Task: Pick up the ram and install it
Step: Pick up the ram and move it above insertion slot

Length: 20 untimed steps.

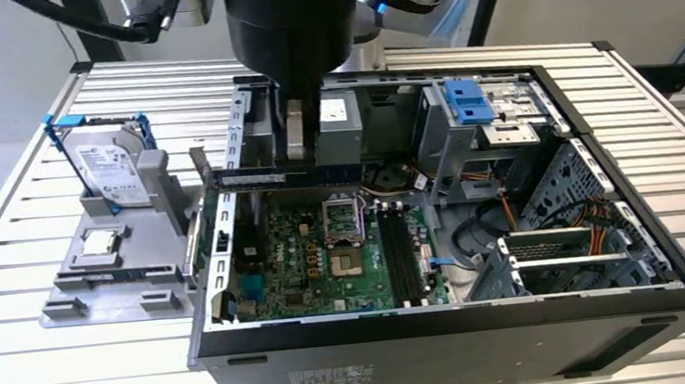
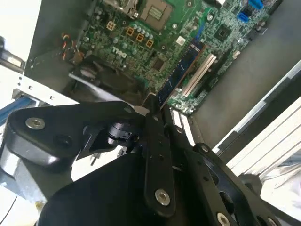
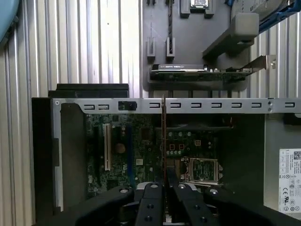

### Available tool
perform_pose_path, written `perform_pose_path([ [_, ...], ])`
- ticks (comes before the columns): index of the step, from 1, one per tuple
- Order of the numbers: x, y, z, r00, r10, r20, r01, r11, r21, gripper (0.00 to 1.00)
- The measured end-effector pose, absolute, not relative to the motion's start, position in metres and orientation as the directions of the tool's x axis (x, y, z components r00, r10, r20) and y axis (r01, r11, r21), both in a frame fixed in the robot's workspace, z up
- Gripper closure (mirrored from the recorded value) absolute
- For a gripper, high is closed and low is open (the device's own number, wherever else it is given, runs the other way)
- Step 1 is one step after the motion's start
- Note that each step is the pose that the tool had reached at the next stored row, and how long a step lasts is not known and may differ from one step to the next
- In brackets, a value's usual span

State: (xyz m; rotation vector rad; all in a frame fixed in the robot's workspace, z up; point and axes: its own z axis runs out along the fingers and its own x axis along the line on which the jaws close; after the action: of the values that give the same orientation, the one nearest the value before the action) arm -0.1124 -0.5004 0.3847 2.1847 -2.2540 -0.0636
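Ram [image 1: 255, 177] in the claw [image 1: 299, 166]; motherboard [image 1: 317, 255] beneath it, inside the computer case [image 1: 453, 320]; hard drive [image 1: 110, 166] to the exterior view's left.

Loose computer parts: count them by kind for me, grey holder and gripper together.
Silver boxy hard drive in a blue frame: 1
Small square silver processor chip: 1
Dark flat expansion card with metal bracket: 1
Long narrow dark ram sticks, one held in the black gripper, one in the grey holder: 2
Total: 5

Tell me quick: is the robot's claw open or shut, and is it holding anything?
Gripper: shut on the ram, holding it over the open computer case.
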Motion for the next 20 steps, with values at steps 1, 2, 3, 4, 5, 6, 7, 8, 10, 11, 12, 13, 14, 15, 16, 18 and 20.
perform_pose_path([
  [1,-0.108,-0.500,0.385,-0.032,-0.999,-0.027,-0.999,0.031,0.031,1.00],
  [2,-0.103,-0.500,0.385,-0.032,-0.999,-0.027,-0.999,0.031,0.031,1.00],
  [3,-0.098,-0.500,0.385,-0.032,-0.999,-0.027,-0.999,0.031,0.032,1.00],
  [4,-0.094,-0.500,0.385,-0.032,-0.999,-0.027,-0.999,0.031,0.032,1.00],
  [5,-0.090,-0.500,0.385,-0.032,-0.999,-0.027,-0.999,0.031,0.033,1.00],
  [6,-0.085,-0.500,0.385,-0.032,-0.999,-0.027,-0.999,0.031,0.033,1.00],
  [7,-0.081,-0.500,0.385,-0.032,-0.999,-0.027,-0.999,0.031,0.033,1.00],
  [8,-0.076,-0.500,0.385,-0.032,-0.999,-0.027,-0.999,0.031,0.034,1.00],
  [10,-0.067,-0.500,0.385,-0.032,-0.999,-0.027,-0.999,0.031,0.035,1.00],
  [11,-0.062,-0.500,0.385,-0.032,-0.999,-0.027,-0.999,0.031,0.035,1.00],
  [12,-0.058,-0.500,0.385,-0.032,-0.999,-0.027,-0.999,0.031,0.036,1.00],
  [13,-0.053,-0.500,0.385,-0.032,-0.999,-0.027,-0.999,0.031,0.036,1.00],
  [14,-0.049,-0.500,0.385,-0.032,-0.999,-0.027,-0.999,0.031,0.036,1.00],
  [15,-0.046,-0.498,0.385,-0.032,-0.999,-0.027,-0.999,0.031,0.036,1.00],
  [16,-0.045,-0.493,0.385,-0.032,-0.999,-0.027,-0.999,0.031,0.036,1.00],
  [18,-0.044,-0.484,0.385,-0.032,-0.999,-0.027,-0.999,0.031,0.036,1.00],
  [20,-0.044,-0.475,0.385,-0.032,-0.999,-0.027,-0.999,0.031,0.036,1.00],
])
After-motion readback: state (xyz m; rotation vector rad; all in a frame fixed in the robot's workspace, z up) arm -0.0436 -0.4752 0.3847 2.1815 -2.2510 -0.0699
